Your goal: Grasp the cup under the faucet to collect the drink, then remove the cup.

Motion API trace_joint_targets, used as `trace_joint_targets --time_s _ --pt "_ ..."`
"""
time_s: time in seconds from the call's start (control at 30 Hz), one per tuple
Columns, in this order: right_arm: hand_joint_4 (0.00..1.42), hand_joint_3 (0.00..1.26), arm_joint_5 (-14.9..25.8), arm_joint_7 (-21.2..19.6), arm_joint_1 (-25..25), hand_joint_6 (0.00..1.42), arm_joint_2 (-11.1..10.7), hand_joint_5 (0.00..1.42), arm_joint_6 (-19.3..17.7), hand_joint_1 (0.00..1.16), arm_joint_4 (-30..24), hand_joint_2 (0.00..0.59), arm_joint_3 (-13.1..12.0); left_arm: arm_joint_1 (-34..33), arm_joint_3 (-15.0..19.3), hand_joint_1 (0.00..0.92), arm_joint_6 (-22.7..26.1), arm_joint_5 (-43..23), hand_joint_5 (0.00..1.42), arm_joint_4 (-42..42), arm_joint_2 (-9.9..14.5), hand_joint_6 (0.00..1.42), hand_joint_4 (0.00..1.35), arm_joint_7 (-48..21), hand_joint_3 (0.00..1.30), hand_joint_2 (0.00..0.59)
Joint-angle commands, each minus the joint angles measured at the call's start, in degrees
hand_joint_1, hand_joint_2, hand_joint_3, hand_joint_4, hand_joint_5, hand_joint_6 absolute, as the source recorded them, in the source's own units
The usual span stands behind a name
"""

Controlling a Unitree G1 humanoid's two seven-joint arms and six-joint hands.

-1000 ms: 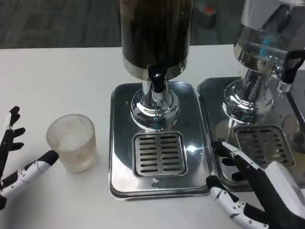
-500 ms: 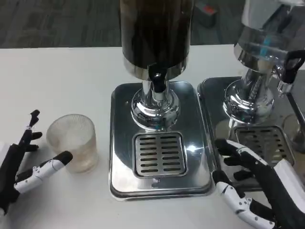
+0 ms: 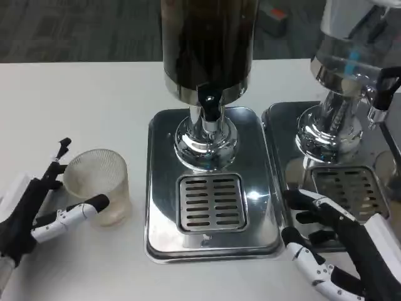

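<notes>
- Cup (image 3: 98, 186): clear, ribbed glass, upright on the white table (image 3: 75, 94), mouth up, long axis vertical; left of the steel drip tray (image 3: 161, 188), well clear of the faucet (image 3: 210, 105).
- Behind the table: dark grey carpet (image 3: 75, 31) across the top of the head view.
- Dark drink dispenser (image 3: 208, 44): centred on a chrome pedestal over the tray, black faucet pointing down above the slotted grate (image 3: 212, 202).
- Second dispenser (image 3: 351, 56): clear-bodied, at the right on its own steel tray (image 3: 276, 125).
- Left hand (image 3: 37, 210): fingers spread on either side of the cup, one white-and-black finger (image 3: 78, 212) lying against the cup's near side, another raised at its left rim; not closed round the glass.
- Right hand (image 3: 338, 248): fingers apart, holding nothing, hovering near the front corner between the two trays.
</notes>
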Motion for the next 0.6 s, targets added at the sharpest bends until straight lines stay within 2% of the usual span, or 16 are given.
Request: trace_joint_targets --time_s 0.03,0.37,0.6 --pt "0.26 0.28 0.00 -0.42 0.65 0.46 0.23 0.30 -0.09 0.42 -0.85 0.405 -0.54 -1.16 -2.19 0.198 1.33 2.49 0.13 1.72 0.18 0.24 0.00 0.42 0.00 0.000" --pt "0.28 0.32 -0.06 -0.25 1.41 0.48 0.24 0.31 0.22 0.43 -1.85 0.413 -1.17 -3.19 -5.22 0.229 3.79 5.56 0.16 3.04 -0.28 0.28 0.00 4.62 0.00 0.002" --pt "0.30 0.36 -0.21 -0.09 1.79 0.49 0.34 0.32 0.26 0.43 -2.28 0.406 -1.51 -4.13 -6.97 0.271 5.04 6.21 0.23 3.78 -0.58 0.33 0.05 6.97 0.00 0.015"
